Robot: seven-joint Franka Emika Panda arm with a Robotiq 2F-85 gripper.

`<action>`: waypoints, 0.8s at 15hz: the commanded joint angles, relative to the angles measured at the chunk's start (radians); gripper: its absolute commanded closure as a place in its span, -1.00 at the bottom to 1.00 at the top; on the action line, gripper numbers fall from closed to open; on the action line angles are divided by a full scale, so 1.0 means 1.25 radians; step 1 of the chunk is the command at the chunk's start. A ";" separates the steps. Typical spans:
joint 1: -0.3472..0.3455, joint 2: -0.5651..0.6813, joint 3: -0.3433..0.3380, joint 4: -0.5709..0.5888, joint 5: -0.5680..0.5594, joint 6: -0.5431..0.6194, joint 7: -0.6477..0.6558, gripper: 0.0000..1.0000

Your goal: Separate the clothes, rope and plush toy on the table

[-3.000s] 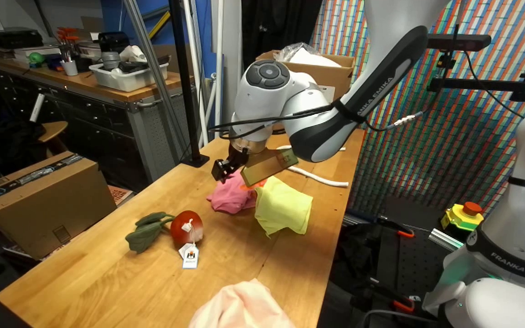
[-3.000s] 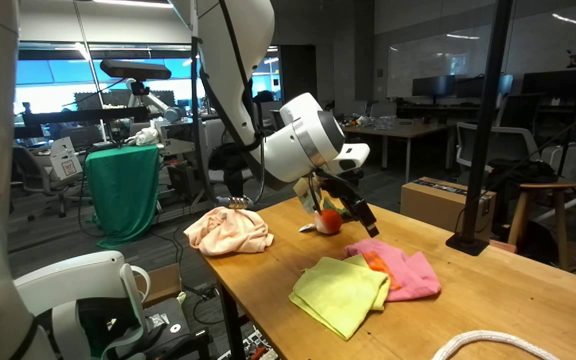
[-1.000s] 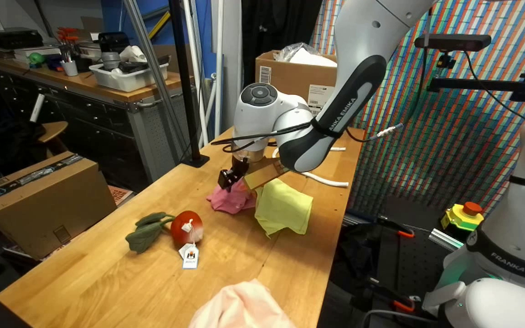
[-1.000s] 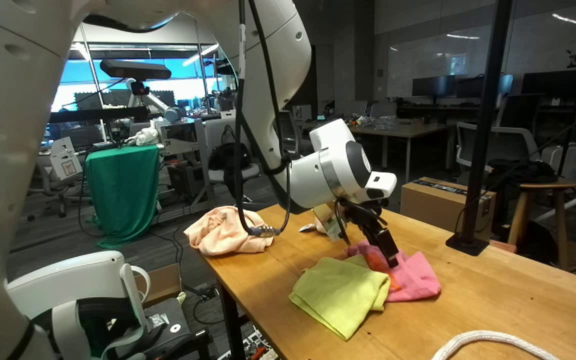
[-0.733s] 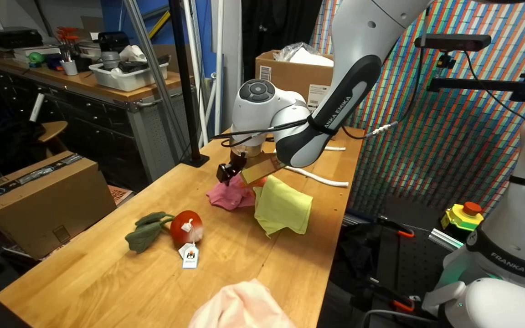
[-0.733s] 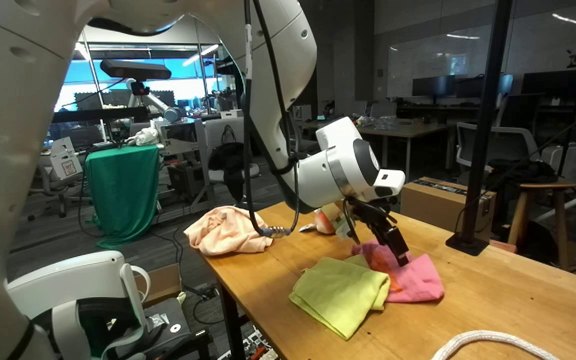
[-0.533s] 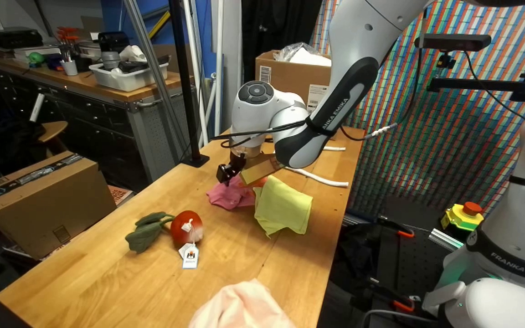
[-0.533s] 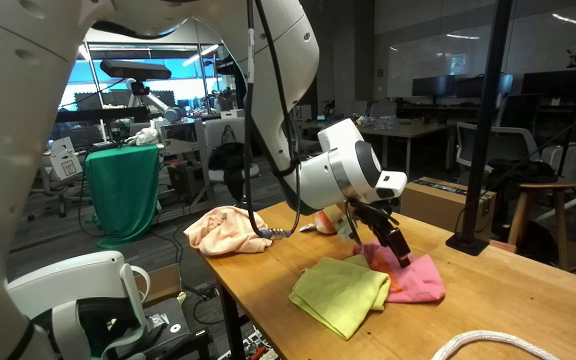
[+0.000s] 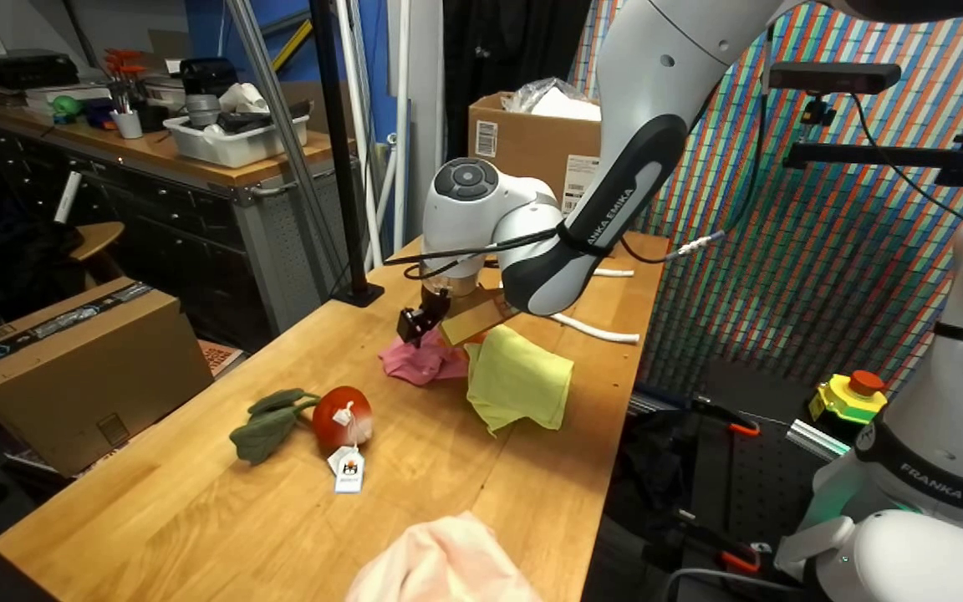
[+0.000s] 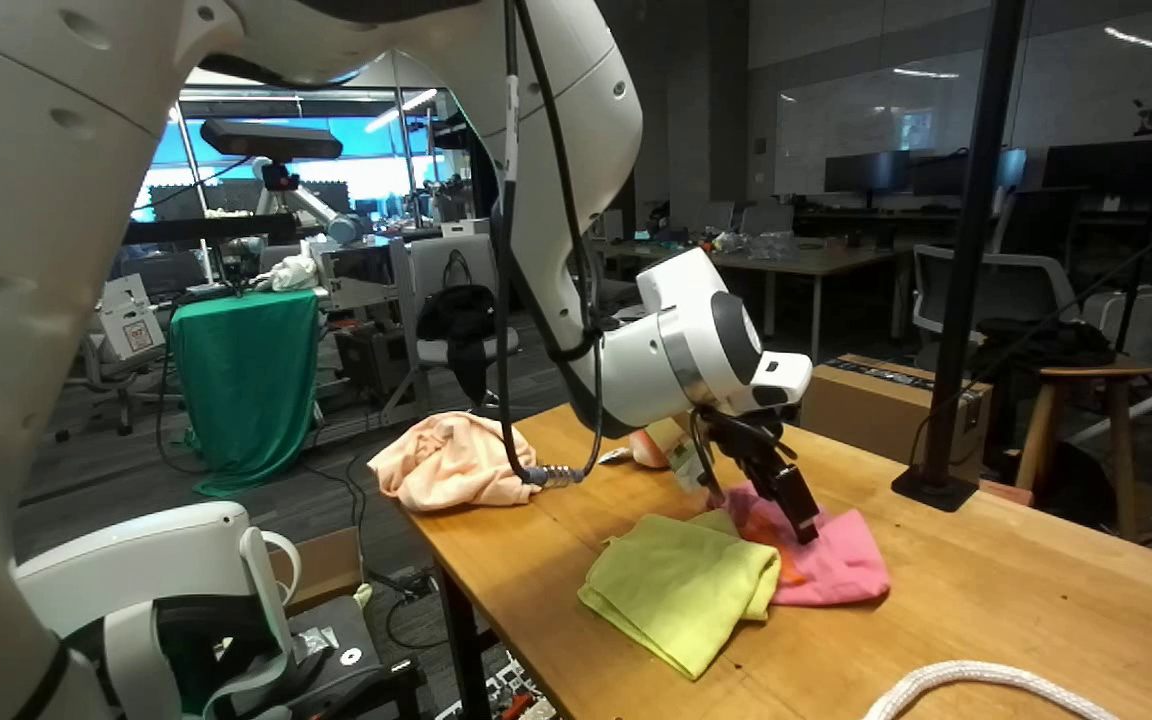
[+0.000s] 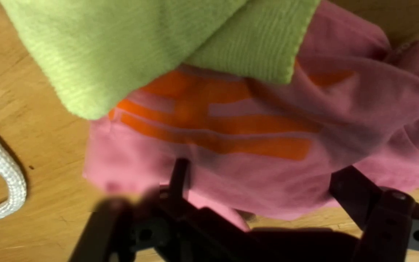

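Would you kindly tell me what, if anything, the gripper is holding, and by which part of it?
Nothing is held: the jaws stand wide apart over the pink cloth. Whether they touch it cannot be told.

On the table [image 9: 197, 518] lie three cloths [image 10: 676, 590], rope [image 10: 961, 671] — and a plush toy [image 9: 335, 422].

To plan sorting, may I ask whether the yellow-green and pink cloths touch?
Touching: in the wrist view, the yellow-green cloth overlaps the pink cloth.
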 commanded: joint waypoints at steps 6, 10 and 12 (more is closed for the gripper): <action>0.025 0.063 -0.055 0.073 -0.026 -0.002 0.043 -1.00; 0.024 0.097 -0.069 0.105 -0.021 -0.007 0.049 -1.00; 0.025 0.109 -0.075 0.120 -0.021 -0.008 0.054 -1.00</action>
